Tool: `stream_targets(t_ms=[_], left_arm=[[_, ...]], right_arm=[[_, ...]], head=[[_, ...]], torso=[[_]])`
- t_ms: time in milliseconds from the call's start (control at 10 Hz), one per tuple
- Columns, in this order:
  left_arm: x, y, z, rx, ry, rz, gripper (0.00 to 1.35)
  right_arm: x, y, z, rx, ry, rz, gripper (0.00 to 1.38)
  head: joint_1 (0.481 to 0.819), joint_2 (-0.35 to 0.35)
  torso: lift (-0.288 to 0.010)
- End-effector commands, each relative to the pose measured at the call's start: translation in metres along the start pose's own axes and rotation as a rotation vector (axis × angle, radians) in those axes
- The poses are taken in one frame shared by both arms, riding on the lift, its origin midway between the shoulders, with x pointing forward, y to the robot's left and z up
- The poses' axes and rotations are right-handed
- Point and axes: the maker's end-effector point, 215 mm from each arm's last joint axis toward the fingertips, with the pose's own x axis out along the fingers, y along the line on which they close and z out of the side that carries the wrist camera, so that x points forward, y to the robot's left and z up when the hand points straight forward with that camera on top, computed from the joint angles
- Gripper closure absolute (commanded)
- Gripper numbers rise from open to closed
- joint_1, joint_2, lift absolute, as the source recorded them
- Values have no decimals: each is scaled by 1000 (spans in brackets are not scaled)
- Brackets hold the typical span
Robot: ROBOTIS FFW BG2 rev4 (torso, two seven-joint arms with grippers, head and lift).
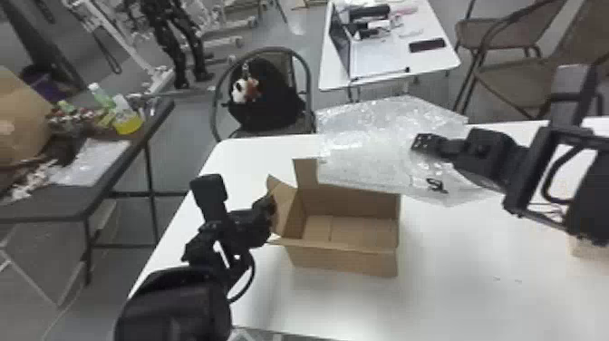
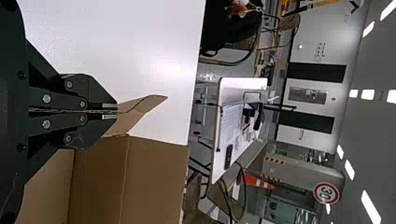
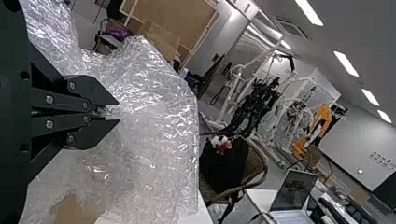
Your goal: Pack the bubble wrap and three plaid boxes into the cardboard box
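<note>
Because the bubble wrap [image 1: 362, 149] looks limp and slippery, a bunched fold suits my right hand [image 3: 116, 112], clamped on it at the far side of the cardboard box [image 1: 344, 260]; my left hand [image 2: 116, 112] pinches a flap [image 1: 284, 197].

Round sign [image 2: 326, 193] — red rim, black "30", white face

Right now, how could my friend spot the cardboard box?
Find the white table nearest the robot. On its left part, the left fingers pinch a flap of the cardboard box. It's brown and open-topped, unlike its neighbour, the clear, shiny bubble wrap.
</note>
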Motion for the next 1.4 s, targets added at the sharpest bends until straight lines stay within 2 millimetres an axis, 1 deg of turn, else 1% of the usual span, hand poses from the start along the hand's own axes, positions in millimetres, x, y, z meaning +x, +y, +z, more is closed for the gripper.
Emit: stream_targets(t_ms=[0, 100, 200, 300, 400, 600, 700, 800, 900, 1000, 1100, 1200, 1300], left_arm=[[2, -7, -3, -2, 8, -6, 1214], [4, -11, -3, -1, 9, -8, 1214], [6, -15, -4, -2, 13, -12, 1214], [8, -18, -6, -3, 17, -17, 1214], [9, -21, -5, -4, 15, -22, 1214], [6, -18, -10, -18, 18, -22, 1214], [5, -17, -10, -17, 17, -19, 1214], [5, -16, -10, -18, 17, -17, 1214], [5, -17, -10, -17, 17, -19, 1214], [5, -17, -9, -17, 16, -17, 1214], [5, -16, -9, -17, 16, -16, 1214], [5, -16, -9, -15, 17, -13, 1214], [5, -16, -10, -13, 17, -11, 1214]], right_arm=[[36, -3, -22, 30, 66, 15, 1240], [55, 7, -30, 59, 96, 57, 1240], [73, 17, -44, 99, 130, 89, 1240], [86, 21, -63, 151, 158, 106, 1240], [90, 14, -66, 158, 136, 93, 1240], [84, -12, -43, 119, 19, 30, 1240], [83, -24, -37, 126, -17, 5, 1227], [81, -34, -41, 147, -19, -10, 843], [80, -37, -49, 195, -3, -21, 337], [77, -40, -59, 227, 35, -36, 107], [76, -37, -70, 254, 77, -44, 134], [74, -28, -72, 256, 97, -35, 148], [69, -13, -63, 244, 90, -4, 145]], head=[[691, 350], [693, 350], [692, 350], [690, 350], [691, 350], [695, 350], [695, 350], [695, 350], [695, 350], [695, 350], [695, 350], [695, 350], [695, 350]], torso=[[-92], [-92], [-92], [-92], [-92], [-92], [-92], [-92], [-92], [-92], [-92], [-92], [-92]])
